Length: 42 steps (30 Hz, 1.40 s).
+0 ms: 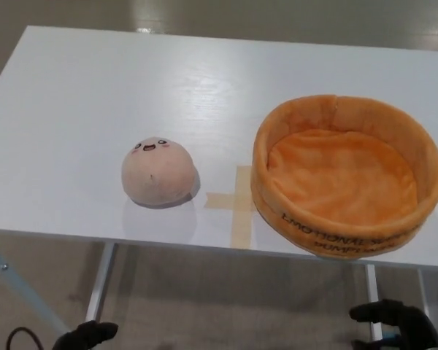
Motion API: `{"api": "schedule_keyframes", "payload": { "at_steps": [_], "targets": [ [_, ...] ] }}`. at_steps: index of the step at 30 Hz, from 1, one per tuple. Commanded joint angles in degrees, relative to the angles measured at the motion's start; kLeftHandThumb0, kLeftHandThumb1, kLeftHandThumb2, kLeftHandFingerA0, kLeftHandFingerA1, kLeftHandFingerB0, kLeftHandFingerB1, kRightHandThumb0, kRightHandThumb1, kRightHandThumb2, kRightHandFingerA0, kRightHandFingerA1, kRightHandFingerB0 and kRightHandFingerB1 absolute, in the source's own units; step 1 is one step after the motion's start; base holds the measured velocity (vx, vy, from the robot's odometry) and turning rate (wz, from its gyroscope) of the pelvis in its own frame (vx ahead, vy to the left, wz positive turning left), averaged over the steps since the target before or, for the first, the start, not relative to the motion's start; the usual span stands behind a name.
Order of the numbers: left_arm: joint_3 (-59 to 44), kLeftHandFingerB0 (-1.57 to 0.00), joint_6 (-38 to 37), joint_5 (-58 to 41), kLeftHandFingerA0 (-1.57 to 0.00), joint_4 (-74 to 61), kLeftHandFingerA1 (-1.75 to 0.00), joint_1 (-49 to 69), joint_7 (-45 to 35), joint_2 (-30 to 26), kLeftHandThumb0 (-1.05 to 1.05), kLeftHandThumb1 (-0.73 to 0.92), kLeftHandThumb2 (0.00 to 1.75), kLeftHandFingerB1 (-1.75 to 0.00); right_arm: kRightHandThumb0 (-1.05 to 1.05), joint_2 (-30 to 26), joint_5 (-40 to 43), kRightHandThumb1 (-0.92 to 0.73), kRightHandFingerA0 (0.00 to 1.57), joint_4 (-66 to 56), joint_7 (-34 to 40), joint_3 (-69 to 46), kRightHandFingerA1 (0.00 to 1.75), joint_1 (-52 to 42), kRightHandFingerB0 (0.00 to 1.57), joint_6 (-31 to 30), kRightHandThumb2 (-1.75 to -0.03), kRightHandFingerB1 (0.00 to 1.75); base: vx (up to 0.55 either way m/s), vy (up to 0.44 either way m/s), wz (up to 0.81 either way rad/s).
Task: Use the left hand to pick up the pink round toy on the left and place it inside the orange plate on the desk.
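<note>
So the pink round toy (159, 172) is a squishy-looking plush dome, pale peachy pink, with a tiny face stitched near the top: two dark dot eyes, little blush marks and an open red mouth. The fabric looks soft and short-napped, and it sits flat-bottomed on the white desk (80, 109), throwing a small shadow to its right. The left hand (87, 335) is way down at the bottom edge of the head view, below the desk's front edge, so the toy is up ahead of it and a bit to the right, well apart from it. Only a sliver of black fingers shows, holding nothing, and I can't tell how far open they are. The right hand (398, 324) is down low on the other side too, also only partly in frame, fingers looking loosely curled with nothing in them, though I can't really tell. The orange plate (348, 237) is more like a fuzzy round basket with a thick padded wall and black lettering along the front; it sits just ahead of the right hand, far right of the left one. Between toy and plate there's a cross of tan tape (237, 200) stuck on the smooth, slightly glossy desktop.
</note>
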<state>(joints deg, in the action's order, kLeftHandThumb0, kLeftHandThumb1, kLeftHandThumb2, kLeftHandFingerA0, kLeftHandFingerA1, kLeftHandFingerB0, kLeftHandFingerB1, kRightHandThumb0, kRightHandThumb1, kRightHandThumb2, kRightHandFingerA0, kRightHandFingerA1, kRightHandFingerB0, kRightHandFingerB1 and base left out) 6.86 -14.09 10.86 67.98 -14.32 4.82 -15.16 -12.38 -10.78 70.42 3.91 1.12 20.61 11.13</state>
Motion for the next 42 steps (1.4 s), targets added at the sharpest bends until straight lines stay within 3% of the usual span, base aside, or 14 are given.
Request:
{"api": "schedule_keyframes", "payload": {
  "at_steps": [1, 4, 5, 6, 12, 13, 23, 24, 27, 30, 31, 32, 36, 42],
  "targets": [
    [0.6, -0.38, -4.9, 1.6, -0.30, 1.7, -0.37, 2.8, 1.3, -0.2, -0.36, 0.57, 0.57, -0.34, -0.14, 0.1, -0.4, -0.56, 0.54, 1.3, 1.6, 0.4, 0.84, -3.1, 0.54, 4.4, -0.56, 0.75, 0.00, 0.000, 0.00],
    [0.6, -0.32, -6.8, 1.4, -0.30, 1.6, -0.36, 4.8, 0.9, 0.2, -0.41, 0.57, 0.58, -0.31, -0.19, 0.2, 0.3, -0.56, 0.51, 1.5, 1.6, -0.1, 0.83, -4.9, 0.49, 5.5, -0.56, 0.73, 0.00, 0.000, 0.00],
    [0.8, -0.27, -7.5, 1.6, -0.28, 1.8, -0.35, 5.1, 0.8, 0.2, -0.45, 0.56, 0.58, -0.30, -0.23, 0.3, 0.4, -0.54, 0.56, 1.5, 2.1, -0.4, 0.89, -5.4, 0.51, 6.2, -0.56, 0.77, 0.00, 0.000, 0.00],
    [1.0, -0.11, -8.5, 1.7, -0.12, 2.1, -0.53, 5.2, 0.0, 0.1, -0.25, 0.39, 0.93, -0.51, -0.24, 0.5, 0.7, -0.53, 0.56, 1.4, 3.0, -0.7, 0.89, -5.8, 0.51, 7.0, -0.56, 0.77, 0.00, 0.000, 0.00],
    [1.6, -0.09, -12.7, 1.7, -0.09, 1.9, -0.52, 5.9, -3.2, -0.4, -0.22, 0.39, 0.91, -0.51, -0.28, 0.6, 0.6, -0.54, 0.51, 1.5, 3.6, -1.0, 0.89, -5.7, 0.47, 7.4, -0.55, 0.77, 0.00, 0.000, 0.00],
    [1.8, -0.20, -13.4, 1.9, -0.20, 1.8, -0.35, 5.9, -3.5, -0.5, -0.40, 0.46, 0.62, -0.33, -0.30, 0.6, 0.6, -0.54, 0.50, 1.5, 3.9, -1.0, 0.89, -5.6, 0.46, 7.5, -0.54, 0.76, 0.00, 0.000, 0.00],
    [4.2, -0.17, -22.8, 2.8, -0.17, -6.2, -0.35, 11.8, -8.0, -4.1, -0.32, 0.48, 0.60, -0.32, -0.36, 0.0, 0.4, -0.56, 0.50, 1.6, 3.8, -0.9, 0.86, -4.2, 0.44, 7.3, -0.56, 0.73, 0.00, 0.000, 0.00],
    [3.8, -0.19, -25.0, 1.1, -0.14, -10.0, -0.30, 14.4, -10.0, -4.6, -0.22, 0.50, 0.55, -0.30, -0.36, 0.0, 0.7, -0.55, 0.51, 1.6, 3.6, -1.1, 0.86, -4.0, 0.45, 7.3, -0.56, 0.74, 0.00, 0.000, 0.00],
    [3.9, -0.16, -26.0, -0.4, -0.10, -17.2, -0.27, 18.2, -13.0, -5.8, -0.15, 0.51, 0.56, -0.30, -0.36, -0.2, 0.9, -0.55, 0.51, 1.8, 3.4, -1.4, 0.86, -3.6, 0.44, 7.3, -0.56, 0.73, 0.00, 0.000, 0.00],
    [5.1, -0.12, -26.5, 0.0, -0.14, -29.0, -0.29, 23.3, -16.4, -9.6, -0.19, 0.52, 0.56, -0.28, -0.35, -0.2, 1.2, -0.55, 0.50, 2.0, 2.7, -2.0, 0.86, -3.3, 0.45, 7.1, -0.56, 0.74, 0.00, 0.000, 0.00],
    [5.4, -0.13, -26.5, -1.1, -0.27, -32.8, -0.32, 25.0, -18.6, -11.0, -0.18, 0.50, 0.55, -0.29, -0.34, -0.1, 0.9, -0.55, 0.51, 2.0, 3.0, -1.7, 0.86, -3.3, 0.46, 7.1, -0.55, 0.74, 0.00, 0.000, 0.00],
    [5.8, -0.17, -26.9, -1.9, -0.28, -36.3, -0.33, 26.3, -20.7, -12.6, -0.22, 0.49, 0.55, -0.29, -0.33, -0.2, 0.5, -0.55, 0.53, 2.1, 3.3, -1.5, 0.87, -3.2, 0.47, 7.0, -0.56, 0.74, 0.00, 0.000, 0.00],
    [7.3, -0.29, -26.1, -3.9, -0.28, -47.4, -0.35, 28.8, -25.6, -17.1, -0.32, 0.46, 0.60, -0.34, -0.30, -0.1, 0.6, -0.55, 0.52, 2.1, 3.0, -1.6, 0.87, -2.6, 0.46, 6.8, -0.56, 0.75, 0.00, 0.000, 0.00],
    [9.0, -0.28, -26.8, -11.7, -0.28, -58.2, -0.35, 31.1, -29.9, -19.7, -0.23, 0.47, 0.58, -0.32, -0.27, -0.1, 0.2, -0.54, 0.55, 2.0, 3.6, -1.3, 0.89, -2.3, 0.49, 6.9, -0.55, 0.76, 0.00, 0.000, 0.00]
  ]
}}
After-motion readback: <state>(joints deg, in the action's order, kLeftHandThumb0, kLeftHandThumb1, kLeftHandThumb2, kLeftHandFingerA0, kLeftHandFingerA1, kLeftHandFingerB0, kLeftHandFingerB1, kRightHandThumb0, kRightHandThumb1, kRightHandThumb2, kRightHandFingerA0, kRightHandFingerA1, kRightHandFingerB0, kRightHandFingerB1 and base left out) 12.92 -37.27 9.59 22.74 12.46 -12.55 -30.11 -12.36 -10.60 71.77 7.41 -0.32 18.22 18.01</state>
